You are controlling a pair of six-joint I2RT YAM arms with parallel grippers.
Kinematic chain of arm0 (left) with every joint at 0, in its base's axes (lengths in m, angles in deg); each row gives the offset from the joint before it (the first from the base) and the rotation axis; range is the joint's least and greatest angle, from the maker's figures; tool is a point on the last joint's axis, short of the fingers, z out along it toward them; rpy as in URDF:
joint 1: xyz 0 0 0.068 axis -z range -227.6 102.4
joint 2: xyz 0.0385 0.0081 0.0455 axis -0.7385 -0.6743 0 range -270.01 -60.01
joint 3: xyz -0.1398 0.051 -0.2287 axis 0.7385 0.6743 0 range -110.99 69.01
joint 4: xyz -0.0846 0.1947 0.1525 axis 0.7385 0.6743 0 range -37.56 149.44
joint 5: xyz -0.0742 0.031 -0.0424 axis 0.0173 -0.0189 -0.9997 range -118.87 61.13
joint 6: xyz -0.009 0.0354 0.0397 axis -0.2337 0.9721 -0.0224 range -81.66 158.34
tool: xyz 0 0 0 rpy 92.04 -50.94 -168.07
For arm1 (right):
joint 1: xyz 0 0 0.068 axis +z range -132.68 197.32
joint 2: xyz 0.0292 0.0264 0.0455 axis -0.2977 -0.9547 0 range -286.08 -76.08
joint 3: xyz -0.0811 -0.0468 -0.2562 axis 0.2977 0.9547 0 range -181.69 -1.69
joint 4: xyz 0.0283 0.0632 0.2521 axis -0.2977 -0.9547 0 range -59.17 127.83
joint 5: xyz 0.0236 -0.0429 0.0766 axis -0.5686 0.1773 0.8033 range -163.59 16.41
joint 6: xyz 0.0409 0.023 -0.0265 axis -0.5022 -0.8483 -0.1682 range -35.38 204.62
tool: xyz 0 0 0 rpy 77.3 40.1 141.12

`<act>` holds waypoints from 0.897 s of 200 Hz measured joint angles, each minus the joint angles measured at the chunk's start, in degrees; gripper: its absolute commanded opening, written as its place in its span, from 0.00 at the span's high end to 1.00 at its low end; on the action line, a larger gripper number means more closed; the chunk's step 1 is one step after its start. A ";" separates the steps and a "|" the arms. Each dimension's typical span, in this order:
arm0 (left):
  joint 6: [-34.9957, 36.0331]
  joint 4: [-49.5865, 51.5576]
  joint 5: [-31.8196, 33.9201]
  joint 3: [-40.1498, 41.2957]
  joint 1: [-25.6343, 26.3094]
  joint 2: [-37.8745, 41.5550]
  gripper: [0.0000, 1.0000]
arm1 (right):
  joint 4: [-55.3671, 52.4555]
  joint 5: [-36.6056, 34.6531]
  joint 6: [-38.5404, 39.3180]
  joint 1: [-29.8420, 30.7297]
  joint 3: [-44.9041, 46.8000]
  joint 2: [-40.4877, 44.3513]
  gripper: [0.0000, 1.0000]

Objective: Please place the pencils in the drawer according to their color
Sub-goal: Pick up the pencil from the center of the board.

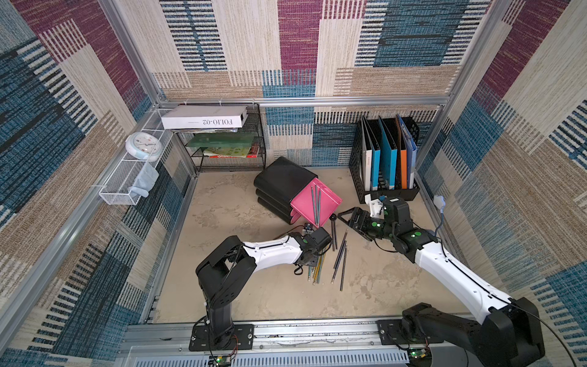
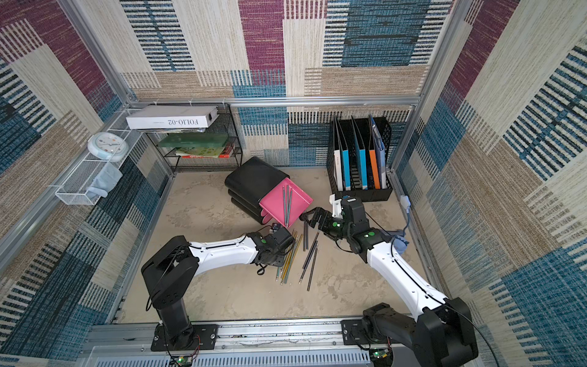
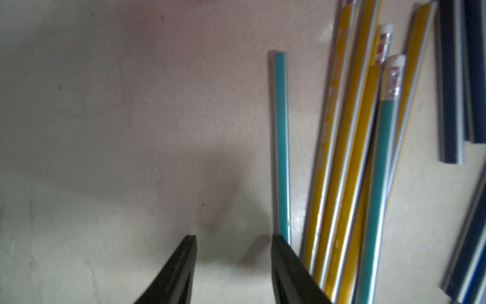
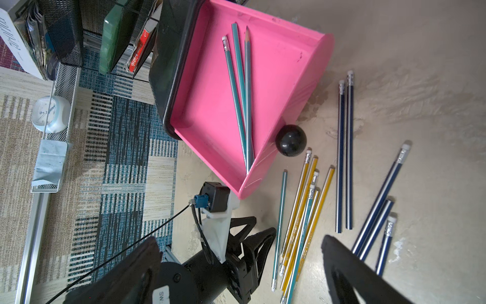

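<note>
Low in the left wrist view: left gripper [image 3: 234,238] with black fingers parted over bare table [image 3: 105,131], clasping nothing. Just beside one fingertip and outside the gap, running up the frame: single teal pencil [image 3: 282,147], flat on the surface. Further right in that frame: fan of yellow pencils [image 3: 342,158] with a second teal pencil [image 3: 378,184] among them, eraser caps toward the top. Along the right edge, blurred: navy pencils [image 3: 449,92].

Right of centre in a top view: right gripper [image 1: 347,221], spread wide and empty, close to the front corner of the pink drawer [image 4: 210,110] and its black knob [image 4: 290,140], touching neither.

Upper middle of the right wrist view: that drawer drawn out of a black cabinet [image 1: 282,178], with three teal pencils [image 4: 240,86] lying inside, close together and converging toward the front wall.

Below the drawer in both top views, between the two arms: all the loose pencils on the table, yellow and teal to the left and partly under the left wrist, navy to the right as a parallel pair plus three more.

Further out, at the back: file holder [image 1: 355,159] upper right, wire shelf [image 1: 259,139] with books upper left, white clock [image 1: 143,146] at far left.
</note>
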 measured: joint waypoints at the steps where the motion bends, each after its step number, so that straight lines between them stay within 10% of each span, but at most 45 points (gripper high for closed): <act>1: 0.00 -0.02 0.00 0.02 0.00 0.00 0.50 | 0.00 0.00 0.02 0.00 0.00 0.00 0.01; 179: -0.61 -1.14 -0.44 -2.29 0.04 -1.07 0.51 | 0.00 0.00 0.20 0.02 -0.44 -0.70 0.01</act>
